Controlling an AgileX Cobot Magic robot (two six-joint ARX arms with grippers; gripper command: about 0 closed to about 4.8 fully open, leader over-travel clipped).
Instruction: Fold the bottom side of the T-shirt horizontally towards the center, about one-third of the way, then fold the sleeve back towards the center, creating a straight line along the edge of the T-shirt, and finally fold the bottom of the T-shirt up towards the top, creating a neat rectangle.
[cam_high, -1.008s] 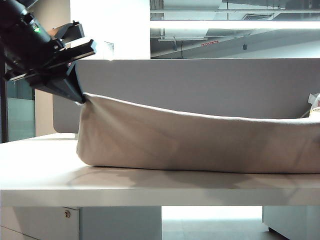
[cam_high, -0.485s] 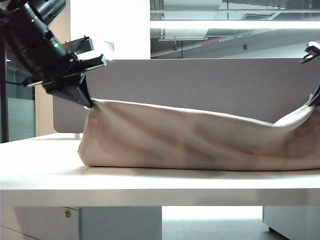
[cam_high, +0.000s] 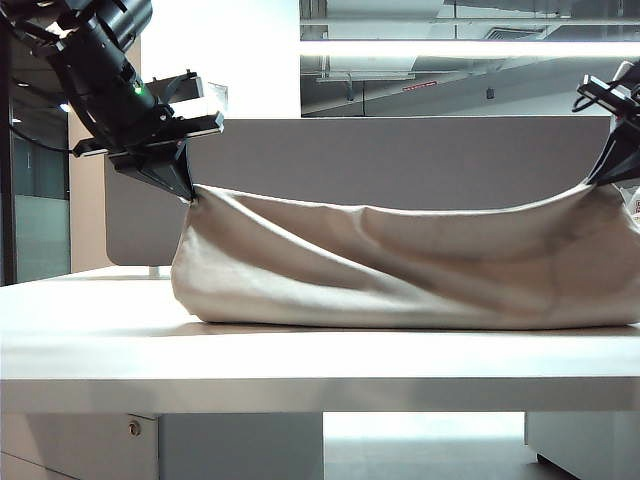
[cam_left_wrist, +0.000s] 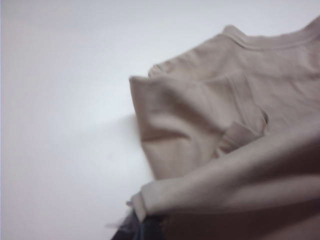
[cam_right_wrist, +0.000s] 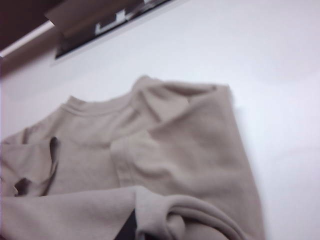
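The left gripper and right gripper each stood clamped on a raised corner of the plain beige cotton T-shirt; its long axis sagged between them, draping to the white desk below.

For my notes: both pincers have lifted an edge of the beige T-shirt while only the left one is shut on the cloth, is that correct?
Not quite: both grip it. The exterior view shows the left pincer and the right pincer each shut on the T-shirt, which sags between them above the table.
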